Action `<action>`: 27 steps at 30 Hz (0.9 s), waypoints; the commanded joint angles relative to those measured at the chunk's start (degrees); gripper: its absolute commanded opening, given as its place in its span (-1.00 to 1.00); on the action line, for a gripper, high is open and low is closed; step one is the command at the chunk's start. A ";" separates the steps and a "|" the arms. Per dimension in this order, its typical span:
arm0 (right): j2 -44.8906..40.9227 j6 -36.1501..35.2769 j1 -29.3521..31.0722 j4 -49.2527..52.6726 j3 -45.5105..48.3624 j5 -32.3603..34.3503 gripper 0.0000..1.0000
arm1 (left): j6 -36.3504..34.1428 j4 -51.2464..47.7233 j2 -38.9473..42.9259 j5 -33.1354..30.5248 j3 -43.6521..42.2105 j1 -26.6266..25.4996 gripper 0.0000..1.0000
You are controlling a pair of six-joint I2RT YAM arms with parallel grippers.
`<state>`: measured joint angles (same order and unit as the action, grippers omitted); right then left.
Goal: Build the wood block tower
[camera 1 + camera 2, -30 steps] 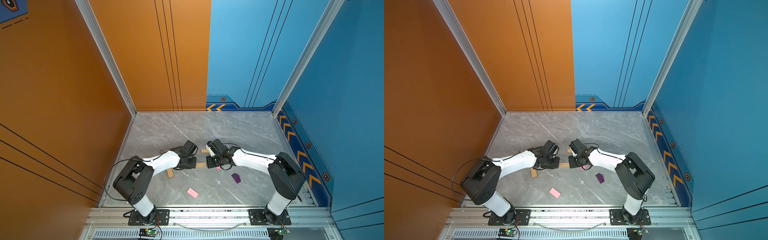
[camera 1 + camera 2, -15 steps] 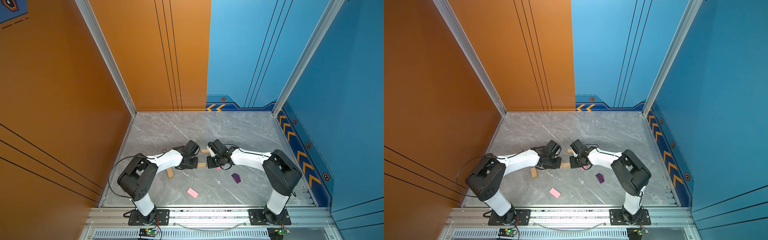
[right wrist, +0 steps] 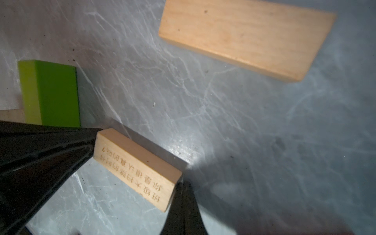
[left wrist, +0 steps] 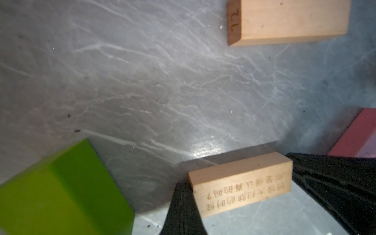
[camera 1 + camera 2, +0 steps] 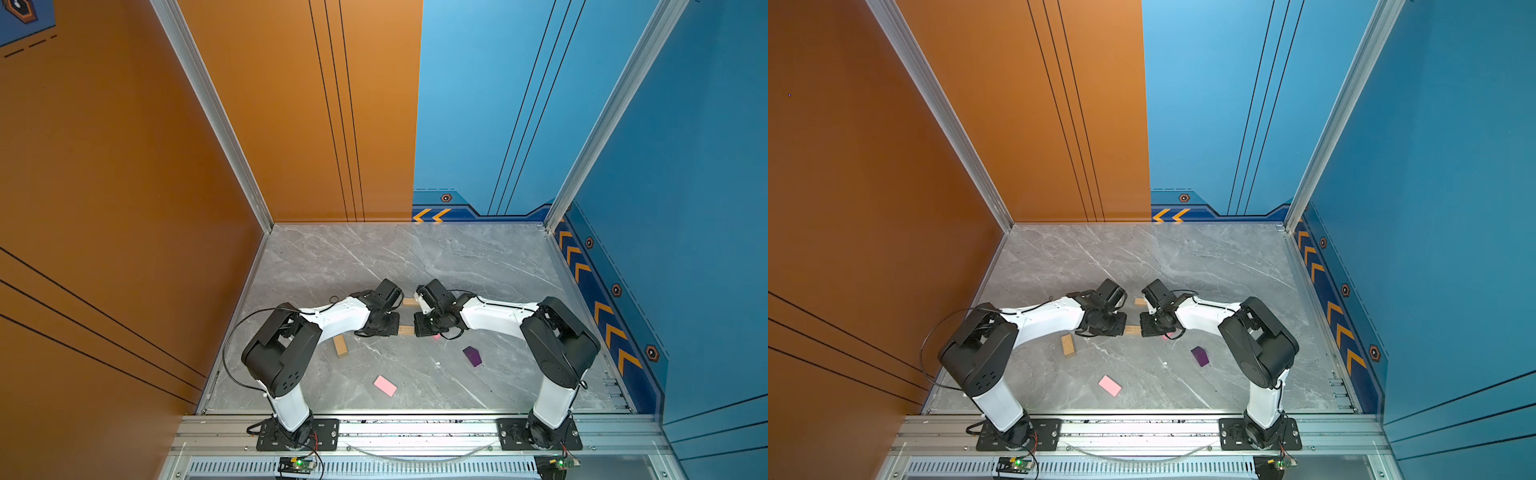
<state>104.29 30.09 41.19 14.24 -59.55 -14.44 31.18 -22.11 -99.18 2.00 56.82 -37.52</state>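
The wood blocks lie singly on the grey marble top; no wood block tower stands in view. A small tan engraved block (image 5: 406, 330) (image 5: 1133, 330) (image 4: 240, 183) (image 3: 136, 168) lies between my two grippers. My left gripper (image 5: 397, 328) (image 5: 1123, 328) (image 4: 183, 185) is shut, its tip against one end of that block. My right gripper (image 5: 417, 329) (image 5: 1143, 329) (image 3: 183, 184) is shut too, its tip against the opposite end. A lime-green bar (image 4: 61, 193) (image 3: 50, 93) lies close by; the left arm hides it in both top views.
A tan bar (image 5: 340, 346) (image 5: 1068, 345) lies under the left forearm. Another tan block (image 5: 409, 302) (image 5: 1139, 301) sits behind the grippers. A pink slab (image 5: 385, 385) (image 5: 1109, 385) and a purple block (image 5: 472, 356) (image 5: 1200, 356) lie nearer the front. A second pink slab (image 4: 358, 136) sits under the right gripper.
Both elbows have swung a little inward towards the middle. The gripper tips stay at the ends of the engraved block, both shut throughout.
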 commanded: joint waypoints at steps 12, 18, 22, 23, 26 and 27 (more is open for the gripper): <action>-1.24 1.20 -0.60 -0.97 2.22 -0.53 -1.00 | 0.51 -1.23 -4.81 1.96 4.69 -2.37 -1.00; -1.44 1.14 -3.06 -0.99 2.42 -0.42 -1.00 | 0.43 -1.18 -6.41 2.16 6.40 -2.41 -1.00; -1.43 1.20 -3.77 -1.32 2.29 -0.50 -1.00 | 0.41 -1.14 -7.90 2.72 7.74 -2.36 -1.00; -1.40 1.21 -3.90 -1.37 2.18 -0.58 -1.00 | 0.39 -1.23 -8.23 2.81 7.99 -2.38 -1.00; -1.00 1.11 -4.48 -1.32 1.72 -0.75 -1.00 | 0.38 -1.11 -9.22 2.77 8.95 -2.38 -1.00; -0.85 1.12 -4.70 -1.33 1.65 -0.75 -1.00 | 0.38 -1.11 -9.57 2.80 9.22 -2.31 -1.00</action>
<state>103.39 30.57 36.69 13.82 -58.19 -14.81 31.38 -23.62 -105.80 1.98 65.12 -38.72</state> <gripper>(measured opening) 0.047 0.044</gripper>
